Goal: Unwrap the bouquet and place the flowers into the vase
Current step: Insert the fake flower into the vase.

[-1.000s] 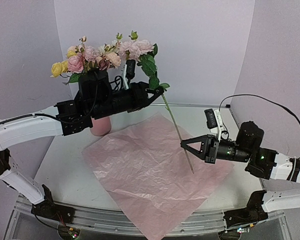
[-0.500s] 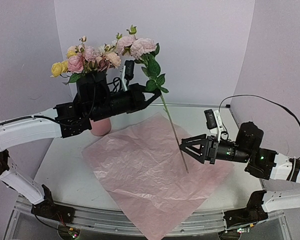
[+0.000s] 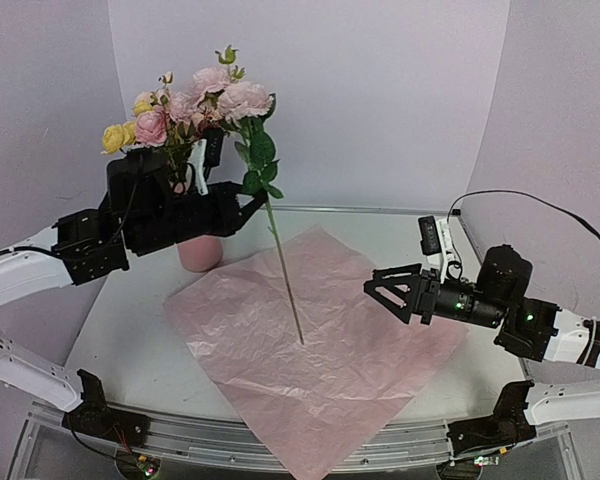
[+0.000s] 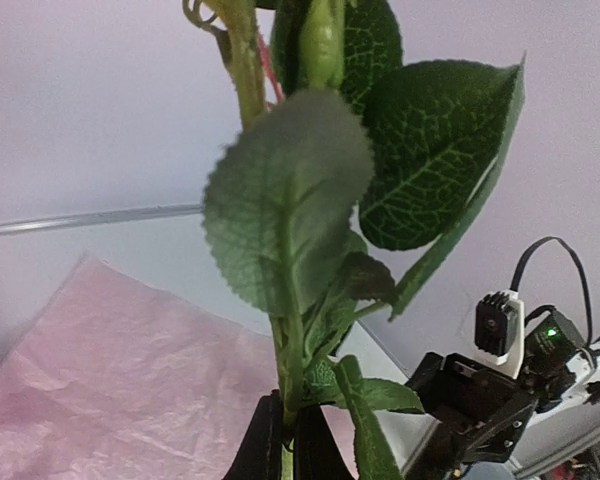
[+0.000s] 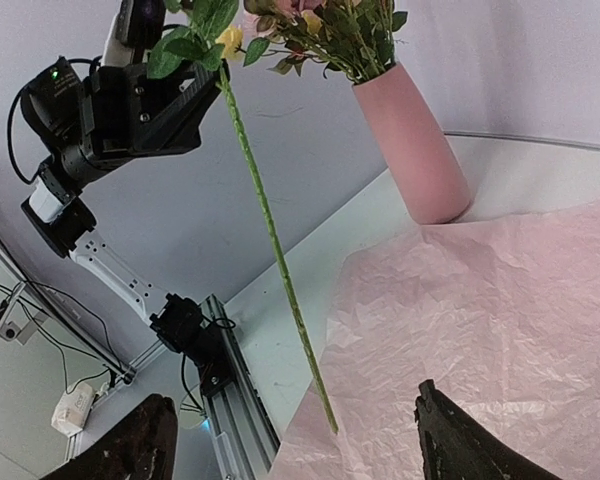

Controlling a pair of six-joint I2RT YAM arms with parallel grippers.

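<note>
From where I sit, most of this job looks done. The crinkled pink paper sheet [image 3: 310, 350] lies open and flat on the white table [image 3: 130, 340], in the middle and bottom of the top view. I see no loose flowers on it.

The bunch of pink, cream and yellow flowers [image 3: 160, 115] stands in the tall pink vase [image 5: 415, 150], at the upper left of the top view.

One flower is not in yet. It has a long thin green stem [image 3: 283, 270] with pink blooms on top and big green leaves. My left gripper [image 4: 283, 445] is pinched tight on that stem just under the leaves. It holds the stem up, just right of the vase. The bottom tip hangs over the paper, and I cannot tell if it touches.

My right gripper [image 3: 385, 290] is spread wide with nothing in it, at the right side, well apart from the stem.

I think the last thing to do is lift this stem over the vase mouth and drop it in.
</note>
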